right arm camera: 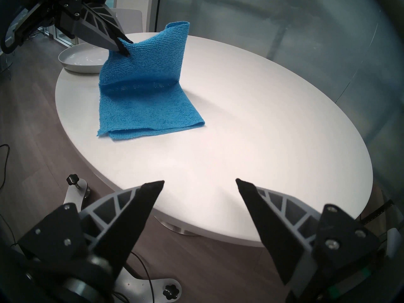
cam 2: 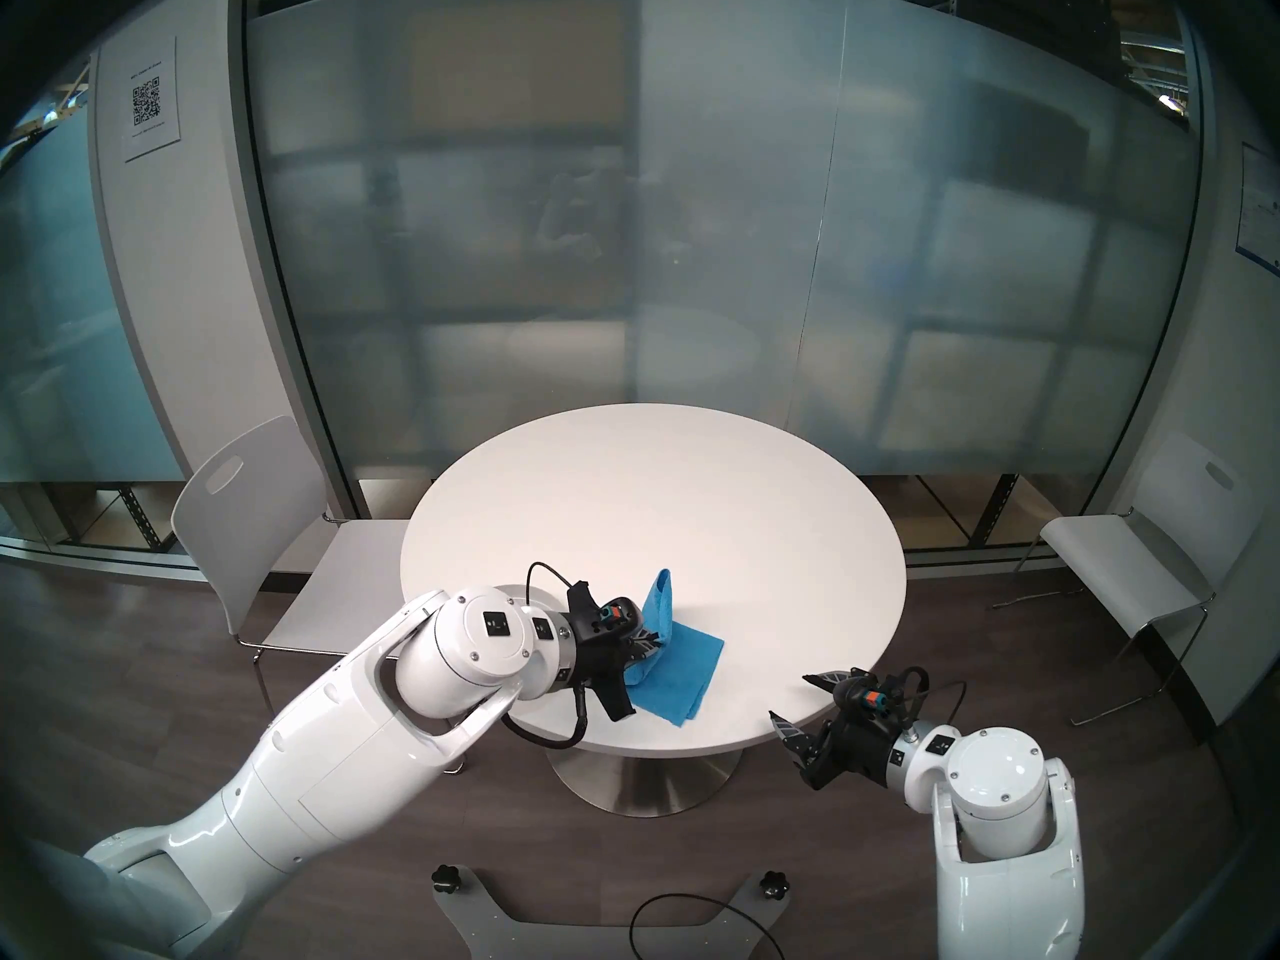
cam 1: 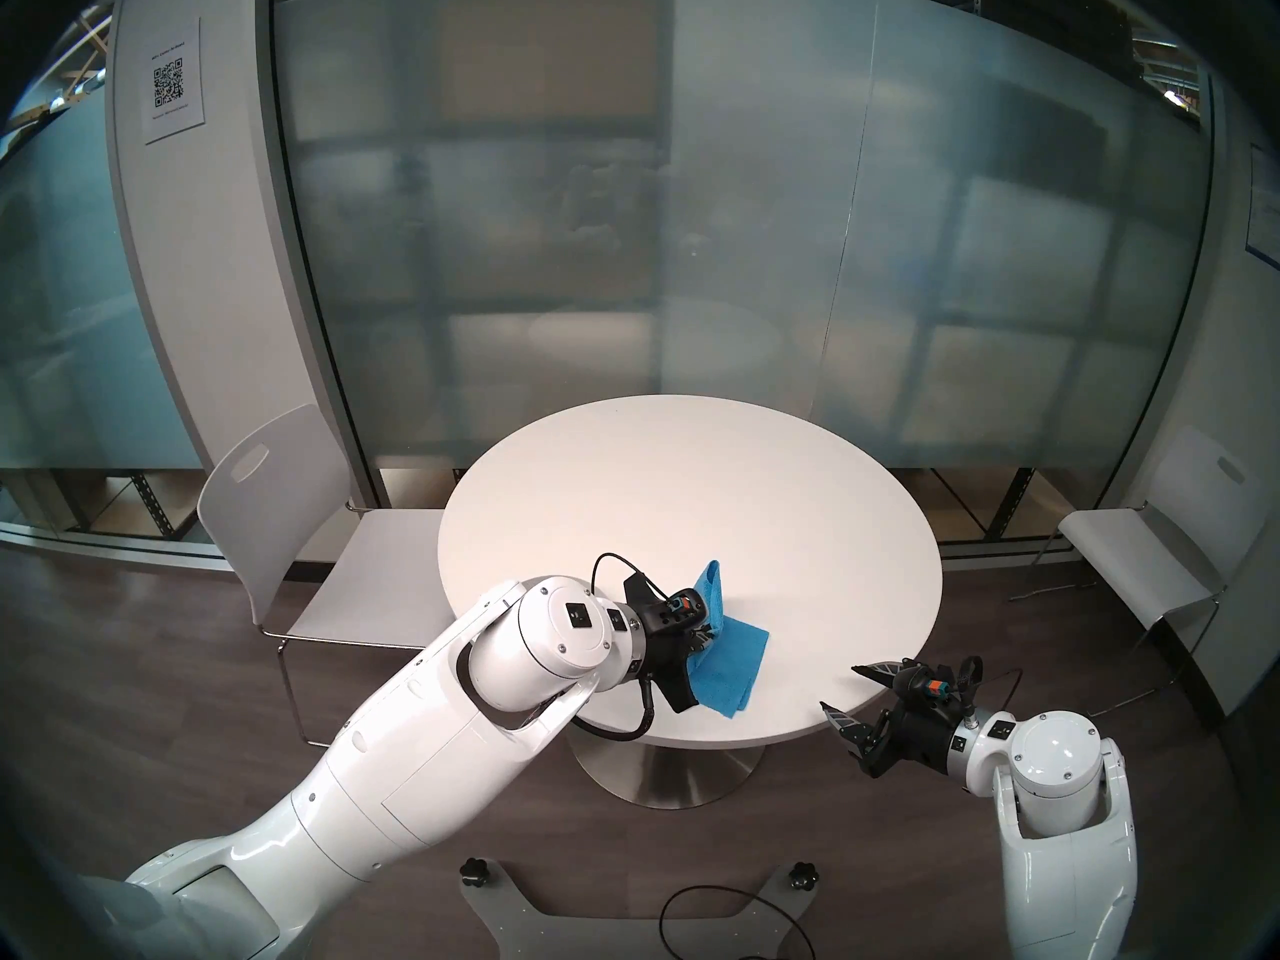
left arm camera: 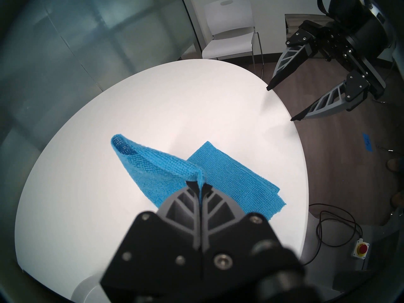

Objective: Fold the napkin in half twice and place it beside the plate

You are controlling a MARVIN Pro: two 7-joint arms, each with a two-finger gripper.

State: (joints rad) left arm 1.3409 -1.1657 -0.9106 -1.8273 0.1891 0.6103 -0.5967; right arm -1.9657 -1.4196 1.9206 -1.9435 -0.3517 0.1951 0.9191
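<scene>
Napkin [right arm camera: 150, 88] sits at your table's [right arm camera: 262, 125] near middle, one corner lifted by your left gripper [right arm camera: 123, 47] clenched on it, plate [right arm camera: 80, 59] to the napkin's left, while your right gripper [right arm camera: 200, 183] hangs released at the near right edge.

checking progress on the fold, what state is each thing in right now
napkin: folded once; one end lifted, the other flat on the table
left pincer: shut on the napkin's raised corner
right pincer: open, empty, at the table's edge
plate: empty, left of the napkin
</scene>
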